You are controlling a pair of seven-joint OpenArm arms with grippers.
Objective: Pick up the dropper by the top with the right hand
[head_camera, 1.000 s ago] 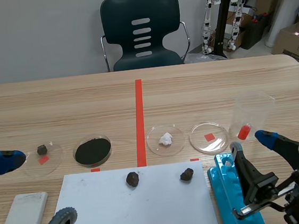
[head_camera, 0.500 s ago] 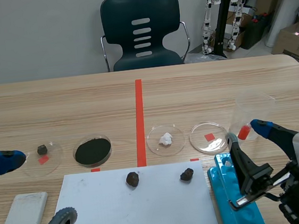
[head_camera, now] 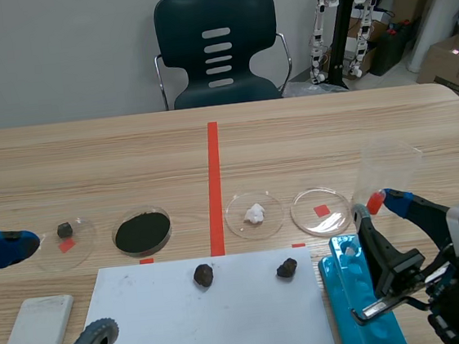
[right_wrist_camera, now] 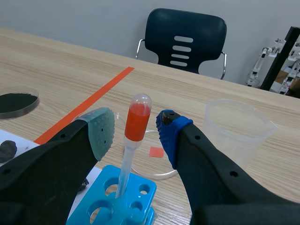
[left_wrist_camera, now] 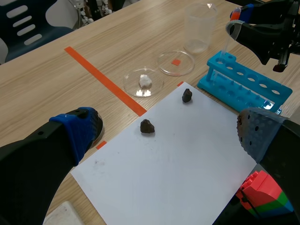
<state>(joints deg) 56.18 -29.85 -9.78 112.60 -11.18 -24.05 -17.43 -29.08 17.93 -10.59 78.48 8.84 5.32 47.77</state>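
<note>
Wooden table [head_camera: 88, 154]: blue rack [head_camera: 345, 291] holds the dropper [right_wrist_camera: 133, 136], right claw [right_wrist_camera: 135, 127] spread around its red bulb.

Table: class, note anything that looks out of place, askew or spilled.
Two dark lumps lie loose on the white sheet, uncontained; the dropper leans slightly in the blue rack. No spill shows.

dropper [left_wrist_camera: 228, 40] in blue rack [left_wrist_camera: 243, 82] beside white paper [left_wrist_camera: 178, 159]
</note>
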